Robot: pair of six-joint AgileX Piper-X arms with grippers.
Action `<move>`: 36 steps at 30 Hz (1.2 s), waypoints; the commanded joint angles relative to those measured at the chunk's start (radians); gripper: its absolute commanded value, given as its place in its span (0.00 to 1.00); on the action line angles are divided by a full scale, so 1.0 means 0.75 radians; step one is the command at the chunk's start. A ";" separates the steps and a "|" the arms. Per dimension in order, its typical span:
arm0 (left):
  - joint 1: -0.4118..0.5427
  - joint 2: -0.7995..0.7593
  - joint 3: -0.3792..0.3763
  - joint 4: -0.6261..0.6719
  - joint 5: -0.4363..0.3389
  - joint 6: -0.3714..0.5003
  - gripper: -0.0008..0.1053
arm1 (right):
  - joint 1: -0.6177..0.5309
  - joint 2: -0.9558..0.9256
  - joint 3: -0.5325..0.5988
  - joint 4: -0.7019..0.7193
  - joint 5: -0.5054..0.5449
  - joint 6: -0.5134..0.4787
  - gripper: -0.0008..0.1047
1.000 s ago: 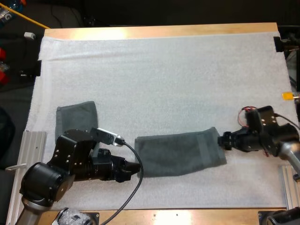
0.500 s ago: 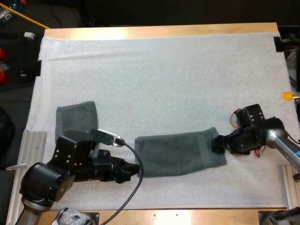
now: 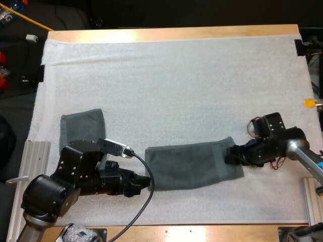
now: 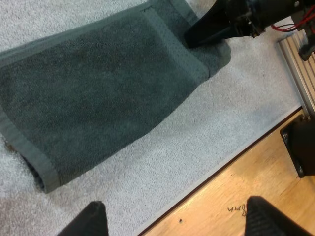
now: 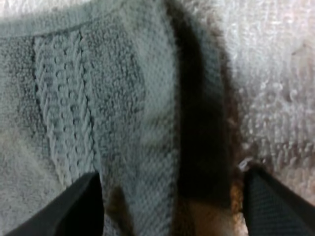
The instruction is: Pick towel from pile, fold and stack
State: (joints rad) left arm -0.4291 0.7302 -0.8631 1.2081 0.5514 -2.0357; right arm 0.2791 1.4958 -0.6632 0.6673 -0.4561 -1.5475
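**Two open hands, one soft towel between them**

You're dealing with a towel point(image 3: 189, 166) lying as a long doubled strip across the near middle of the white mat point(image 3: 176, 85). It's looking light, limp and grippy, so I'm expecting it to sag and drag unless you're pinching both layers at the hem.

Your right hand point(image 3: 231, 157) is sitting over the right-end hem, fingers spread, gripping nothing. Your left hand point(image 3: 146, 182) is hovering just beside the left end, fingers apart, also empty. I'm suggesting the end corners as grasp points.

One folded towel point(image 3: 83, 126) is lying at the left, partly under the left arm. The far half of the mat is giving you room. The near edge of the surface point(image 3: 202, 231) is running close.
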 commanded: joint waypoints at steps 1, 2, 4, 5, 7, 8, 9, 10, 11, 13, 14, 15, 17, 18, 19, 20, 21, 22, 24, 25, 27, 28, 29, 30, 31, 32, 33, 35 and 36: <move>-0.002 -0.007 -0.008 0.004 0.009 -0.008 0.55 | 0.006 0.054 0.044 0.024 -0.045 0.009 0.59; -0.002 -0.007 -0.008 0.004 0.009 -0.008 0.55 | 0.006 0.060 0.049 0.024 -0.060 0.009 0.59; -0.002 -0.007 -0.008 0.004 0.009 -0.008 0.55 | 0.006 0.064 0.057 0.019 -0.085 0.009 0.59; -0.002 -0.007 -0.008 0.004 0.009 -0.008 0.55 | 0.006 0.064 0.057 0.018 -0.095 0.009 0.56; -0.002 -0.007 -0.008 0.004 0.009 -0.008 0.55 | 0.006 0.064 0.057 0.018 -0.115 0.009 0.47; -0.002 -0.007 -0.008 0.004 0.009 -0.008 0.55 | 0.006 0.064 0.057 0.018 -0.115 0.009 0.42; -0.002 -0.007 -0.008 0.004 0.009 -0.008 0.55 | 0.006 0.064 0.057 0.018 -0.115 0.009 0.36; -0.002 -0.007 -0.008 0.004 0.009 -0.008 0.55 | 0.006 0.064 0.057 0.018 -0.115 0.009 0.31; -0.002 -0.007 -0.008 0.004 0.009 -0.008 0.55 | 0.006 0.064 0.057 0.018 -0.115 0.009 0.27; -0.002 -0.007 -0.008 0.004 0.009 -0.008 0.55 | 0.006 0.064 0.057 0.018 -0.115 0.009 0.16; -0.002 -0.007 -0.008 0.004 0.009 -0.008 0.55 | 0.006 0.064 0.057 0.018 -0.115 0.011 0.12; -0.002 -0.007 -0.008 0.004 0.009 -0.008 0.55 | 0.006 0.063 0.057 0.018 -0.115 0.012 0.07; -0.002 -0.007 -0.008 0.004 0.009 -0.008 0.55 | 0.006 0.053 0.057 0.020 -0.114 0.011 0.01; -0.002 -0.007 -0.008 0.004 0.009 -0.008 0.55 | 0.006 0.037 0.057 0.026 -0.107 0.007 0.01; -0.002 -0.007 -0.008 0.004 0.009 -0.008 0.55 | 0.006 0.021 0.057 0.030 -0.096 0.004 0.01; -0.002 -0.007 -0.008 0.004 0.007 -0.008 0.55 | 0.006 0.003 0.057 0.037 -0.075 0.003 0.01; -0.002 -0.007 -0.008 0.004 0.003 -0.008 0.55 | 0.006 -0.026 0.055 0.057 -0.030 0.003 0.01; -0.002 -0.007 -0.008 0.004 0.000 -0.008 0.55 | 0.006 -0.052 0.052 0.076 0.018 0.003 0.01; -0.002 -0.007 -0.008 0.004 0.000 -0.008 0.55 | 0.006 -0.117 0.049 0.133 0.152 -0.008 0.01; -0.002 -0.007 -0.008 0.004 0.000 -0.008 0.55 | 0.006 -0.144 0.049 0.160 0.212 -0.013 0.01; -0.002 -0.007 -0.008 0.004 0.000 -0.008 0.55 | 0.006 -0.208 0.049 0.224 0.339 -0.039 0.01; -0.002 -0.007 -0.008 0.004 0.000 -0.007 0.55 | 0.006 -0.234 0.049 0.249 0.386 -0.049 0.01; -0.002 -0.007 -0.008 0.004 0.000 -0.004 0.55 | 0.006 -0.258 0.049 0.278 0.440 -0.061 0.01; -0.002 -0.007 -0.008 0.004 0.000 -0.003 0.55 | 0.006 -0.295 0.049 0.317 0.526 -0.072 0.01; -0.002 -0.007 -0.008 0.004 0.000 -0.003 0.55 | 0.006 -0.322 0.049 0.343 0.593 -0.077 0.01; -0.002 -0.007 -0.008 0.004 0.000 -0.003 0.55 | 0.006 -0.347 0.049 0.367 0.656 -0.084 0.01; -0.002 -0.007 -0.008 0.004 0.000 -0.003 0.55 | 0.006 -0.381 0.049 0.402 0.727 -0.094 0.01; -0.002 -0.007 -0.008 0.004 0.000 -0.003 0.55 | 0.006 -0.418 0.047 0.450 0.787 -0.098 0.01; -0.002 -0.007 -0.008 0.004 0.000 -0.001 0.55 | 0.006 -0.439 0.042 0.476 0.802 -0.098 0.01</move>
State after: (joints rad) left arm -0.4291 0.7302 -0.8631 1.2081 0.5514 -2.0357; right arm 0.2835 1.1743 -0.6299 0.9960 0.1167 -1.6120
